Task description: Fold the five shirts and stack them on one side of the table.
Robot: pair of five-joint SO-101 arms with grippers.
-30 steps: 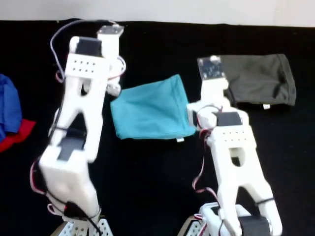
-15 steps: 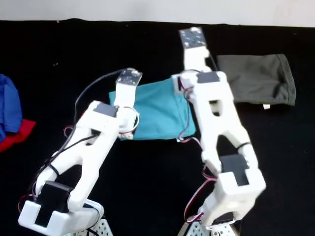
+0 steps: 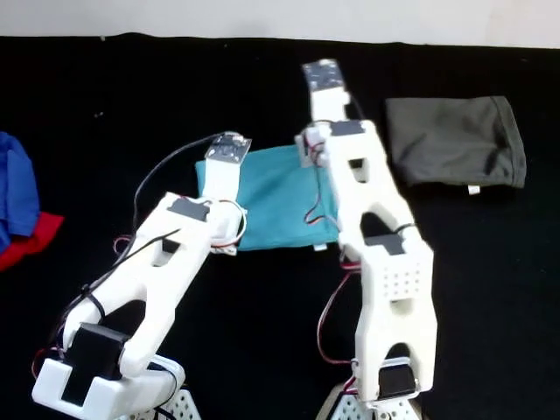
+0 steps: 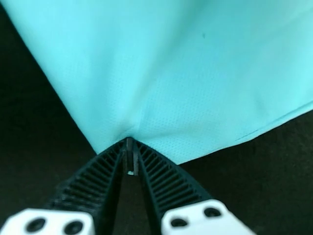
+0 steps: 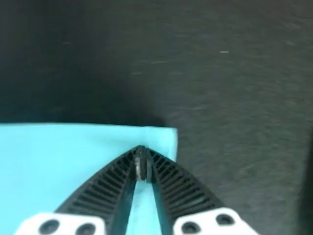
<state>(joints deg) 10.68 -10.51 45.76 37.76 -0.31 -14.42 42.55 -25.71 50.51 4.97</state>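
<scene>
teal shirt [image 3: 280,206] lies flat in the middle of the black table [image 3: 262,79], a rough rectangle, and i place everything else from it. a second ago my arms stood up beside it, one at its left edge and one at its right. now both are stretched low across it from the near side.

left pincer [image 4: 129,159] is pressing on a left-hand corner of the teal shirt, and the cloth puckers at its closed tips. a little farther out, right pincer [image 5: 141,164] sits at the shirt's far right corner with its tips pressed together on the cloth. i judge it is only pressing there too.

i read that as pressing the folded shirt smooth. the worry is one corner slipping free and skewing the crease.

right of the teal shirt and slightly beyond it, a grey shirt [image 3: 455,140] lies folded. well to its left, a blue shirt [image 3: 16,192] and a red shirt [image 3: 31,241] wait in a heap.
</scene>
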